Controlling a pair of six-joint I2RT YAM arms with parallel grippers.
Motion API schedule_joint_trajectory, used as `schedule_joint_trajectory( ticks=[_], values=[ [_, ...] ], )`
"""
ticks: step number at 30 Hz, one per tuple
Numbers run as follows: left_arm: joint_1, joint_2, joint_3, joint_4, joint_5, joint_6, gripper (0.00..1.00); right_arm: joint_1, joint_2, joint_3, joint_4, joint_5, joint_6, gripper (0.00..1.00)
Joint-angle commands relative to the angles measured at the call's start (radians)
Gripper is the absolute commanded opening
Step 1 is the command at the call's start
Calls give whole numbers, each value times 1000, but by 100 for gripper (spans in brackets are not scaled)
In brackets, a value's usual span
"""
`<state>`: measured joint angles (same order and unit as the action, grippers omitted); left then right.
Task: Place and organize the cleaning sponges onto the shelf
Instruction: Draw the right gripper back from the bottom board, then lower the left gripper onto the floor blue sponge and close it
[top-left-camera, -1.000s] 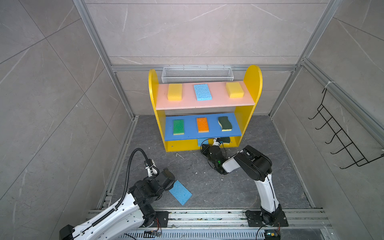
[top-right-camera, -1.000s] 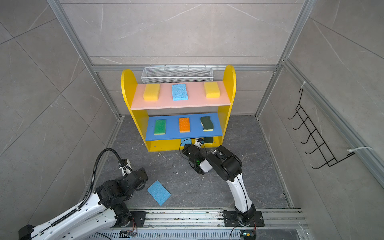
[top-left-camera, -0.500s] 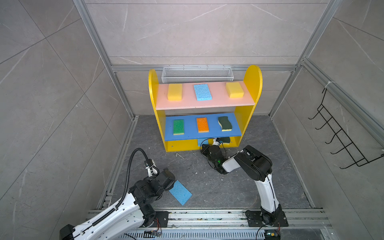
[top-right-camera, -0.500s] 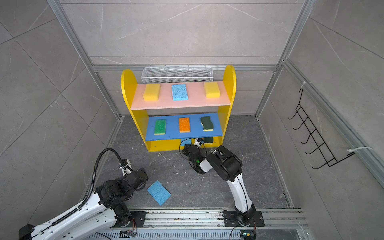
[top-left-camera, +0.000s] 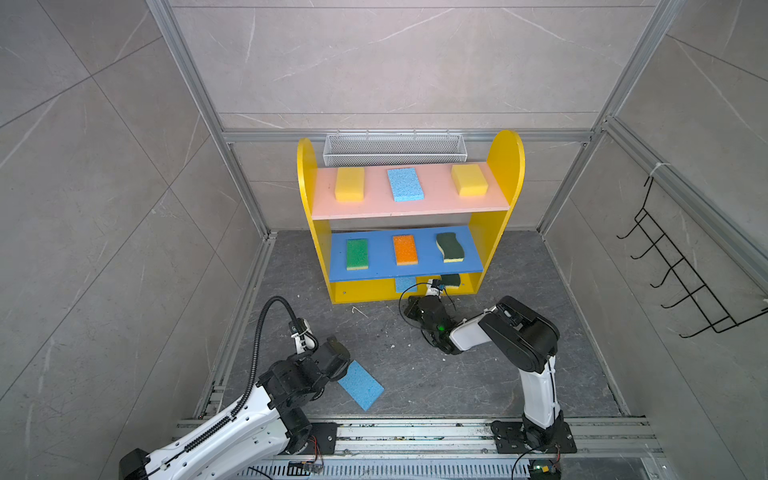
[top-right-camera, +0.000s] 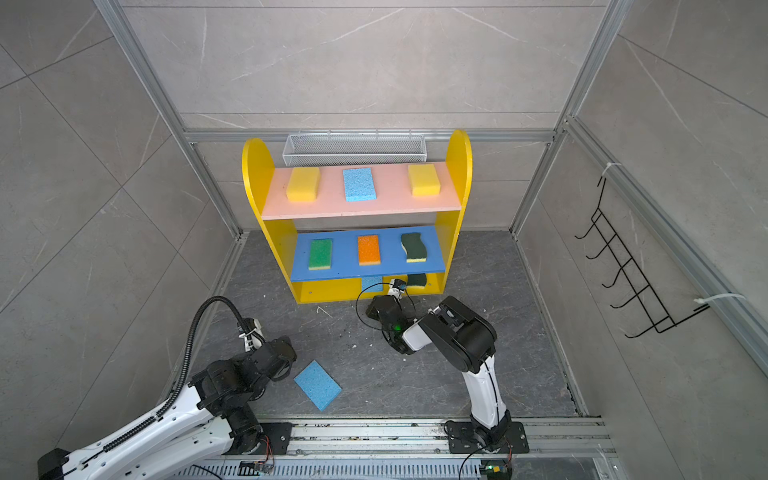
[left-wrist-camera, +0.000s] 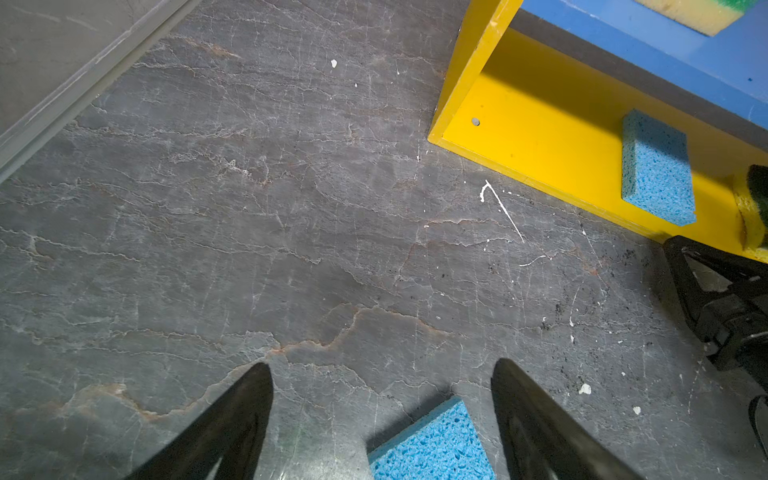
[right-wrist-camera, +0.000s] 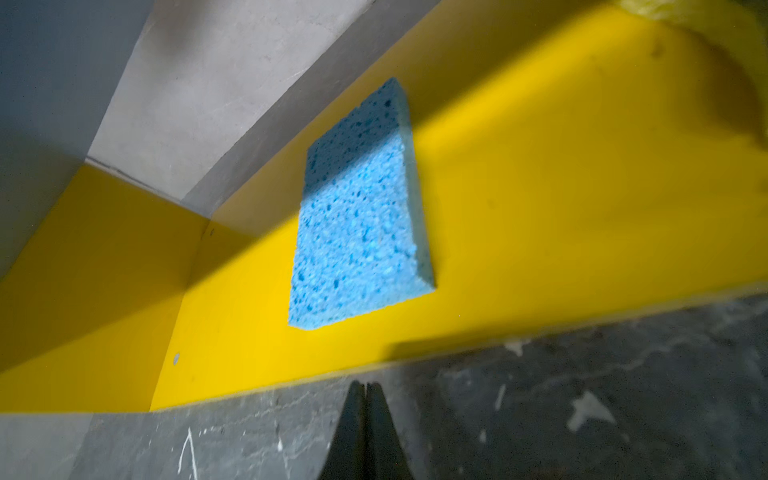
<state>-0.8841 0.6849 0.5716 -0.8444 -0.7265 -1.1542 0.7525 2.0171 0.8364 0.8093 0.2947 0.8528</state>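
Shelf (top-left-camera: 505, 153), 3 tiers.
- Pink top: yellow sponge L (top-left-camera: 349, 184), blue sponge (top-left-camera: 405, 184), yellow sponge R (top-left-camera: 469, 179).
- Blue mid: green sponge (top-left-camera: 357, 254), orange sponge (top-left-camera: 405, 249), wavy dk-green sponge (top-left-camera: 449, 247).
- Yellow btm: 2nd blue sponge (right-wrist-camera: 357, 224), 2nd wavy sponge (top-left-camera: 451, 279) beside it.
- 3rd blue sponge (top-right-camera: 317, 384): flat on floor, off shelf.
- L gripper (left-wrist-camera: 382, 363): fingers spread, 3rd blue sponge corner between them, no grip.
- R gripper (right-wrist-camera: 365, 386): fingers pressed together, empty, at btm tier front edge.
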Motion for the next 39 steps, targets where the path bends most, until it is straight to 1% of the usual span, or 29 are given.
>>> schedule_joint_trajectory(
  ticks=[1,4,7,12,16,19,23,26,28,31,35,39],
  values=[
    [-2,-9,-1,-29,-2,-26,85,59,-117,-11,-86,54,-128,7],
    [-2,1,22,-62,3,-25,86,105,-219,-18,-179,94,-191,11],
    [-3,8,53,-91,18,-13,86,127,-332,-22,-294,111,-231,13],
    [-3,10,86,-133,51,7,86,132,-493,-57,-442,111,-225,19],
    [-3,5,75,-149,94,-11,86,131,-595,-88,-551,109,-206,19],
    [-3,-8,64,-161,130,-31,86,131,-670,-118,-617,109,-185,22],
    [-3,-6,54,-186,184,-49,87,132,-790,-156,-722,104,-170,31],
    [-3,16,46,-216,216,-80,88,131,-875,-166,-828,103,-167,46],
    [-3,52,40,-218,242,-89,89,132,-923,-166,-899,99,-166,59],
    [-3,134,48,-207,291,-100,90,131,-979,-163,-1000,102,-166,69],
    [-4,213,62,-169,344,-111,91,130,-1057,-180,-1085,131,-165,72],
    [-7,223,52,-105,400,-127,92,128,-1129,-183,-1175,160,-168,77]
  ],
)
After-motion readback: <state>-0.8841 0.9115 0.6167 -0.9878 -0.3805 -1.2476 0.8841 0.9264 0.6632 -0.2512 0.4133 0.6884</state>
